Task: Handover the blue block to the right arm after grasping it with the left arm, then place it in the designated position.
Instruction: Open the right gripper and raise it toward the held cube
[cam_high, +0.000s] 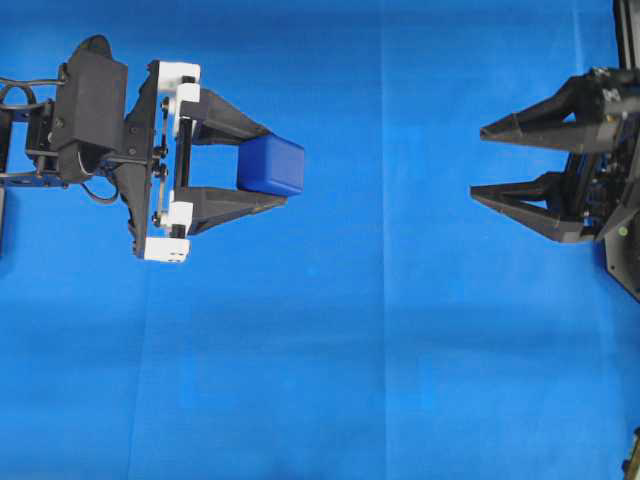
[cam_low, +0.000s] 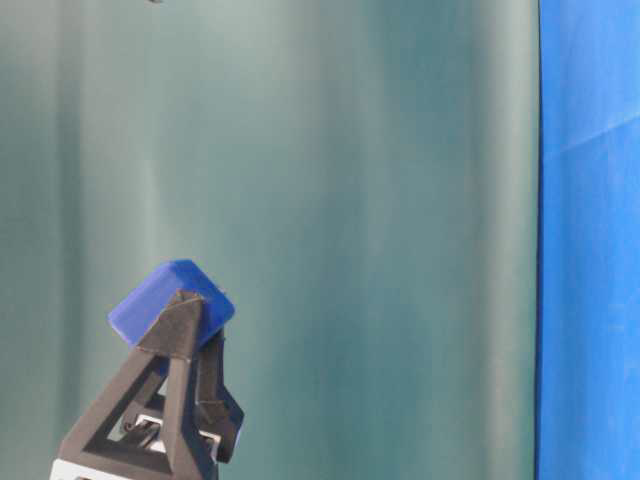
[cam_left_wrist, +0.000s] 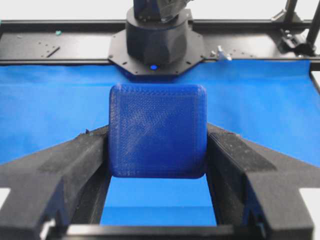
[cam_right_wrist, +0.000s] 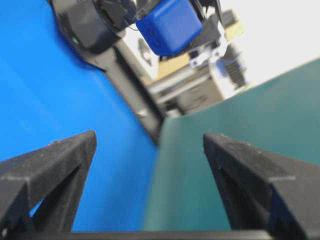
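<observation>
Left claw (cam_high: 262, 166), the one with white brackets, is pinching the blue block (cam_high: 272, 165) between its two fingertips. Only the near part of the block sits between the fingers; the far part projects past the tips toward 3 o'clock in the overhead view. Judged from this, the shallow grip is deliberate: it leaves free faces for the receiving fingers to close on.

The left wrist view shows the block (cam_left_wrist: 157, 131) square-on, with one finger pad (cam_left_wrist: 92, 155) against its left face and the other pad against its right face. The table-level view shows the block (cam_low: 170, 296) at the finger apex, raised clear of the counter, which gives room above and below it for the transfer.

Right claw (cam_high: 476, 162), all black, is spread wide and holds nothing. In the overhead view it sits at 3 o'clock from the block, well apart from it, with both finger points aimed toward 9 o'clock. Its wrist view is tilted and places the block (cam_right_wrist: 169, 25) at about 12 o'clock, above the gap between its fingers (cam_right_wrist: 47, 165), so the approach line is not yet centred.

The blue cloth (cam_high: 380, 350) covers the counter. No marked placement position can be made out.

Step in hand, as a judgement: the grasp is complete and the handover is not yet done.
</observation>
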